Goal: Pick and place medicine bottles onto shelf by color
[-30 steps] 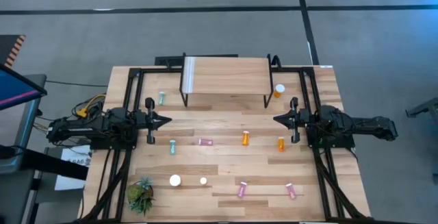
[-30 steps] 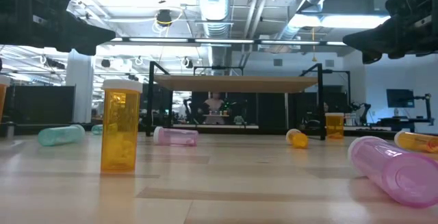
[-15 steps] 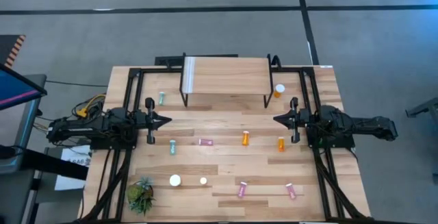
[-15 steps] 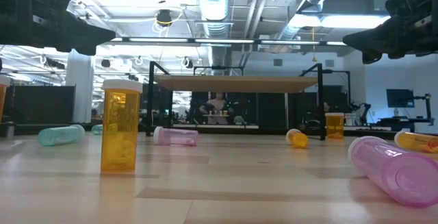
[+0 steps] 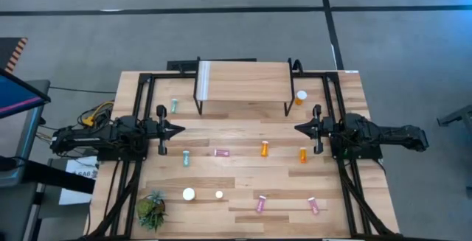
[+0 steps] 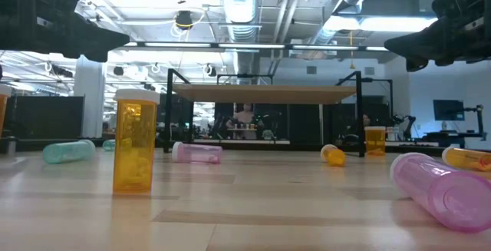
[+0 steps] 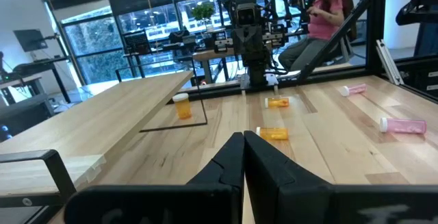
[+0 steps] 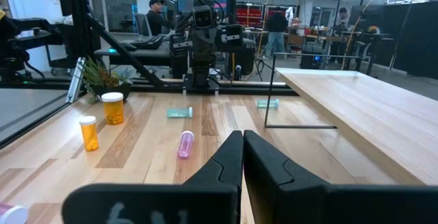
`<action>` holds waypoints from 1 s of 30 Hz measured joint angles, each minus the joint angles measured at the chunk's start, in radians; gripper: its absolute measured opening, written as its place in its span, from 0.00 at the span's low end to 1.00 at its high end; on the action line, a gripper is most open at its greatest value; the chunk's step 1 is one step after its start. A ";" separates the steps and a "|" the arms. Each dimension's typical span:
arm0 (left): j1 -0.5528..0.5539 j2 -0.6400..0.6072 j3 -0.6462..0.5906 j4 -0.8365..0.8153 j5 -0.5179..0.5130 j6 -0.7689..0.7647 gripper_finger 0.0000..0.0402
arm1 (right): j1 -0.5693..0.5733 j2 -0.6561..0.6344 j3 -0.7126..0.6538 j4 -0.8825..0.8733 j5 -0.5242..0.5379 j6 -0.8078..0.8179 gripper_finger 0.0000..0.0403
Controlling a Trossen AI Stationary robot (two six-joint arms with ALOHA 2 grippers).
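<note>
Currently, shelf [image 5: 243, 79]: far edge of desk [image 5: 243, 178], bare.
Medicine bottles [image 5: 264, 149]: scattered over the desk, none held.
Left gripper [image 5: 181, 130]: closed, empty, hovering.
Right gripper [image 5: 298, 129]: closed, empty, opposite.

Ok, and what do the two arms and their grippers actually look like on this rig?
Both arms are dark, near-black, built of blocky jointed segments. The left gripper and right gripper each end in two slim black fingers tapering to a point, with a short black crossbar behind them. Faint pale markings show on the grippers. Yellow and orange cables bunch beside the left arm's base.
</note>
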 joint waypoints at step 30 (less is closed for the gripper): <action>0.000 0.000 0.000 0.000 0.000 0.000 0.00 | 0.000 0.000 0.010 0.025 0.002 0.018 0.09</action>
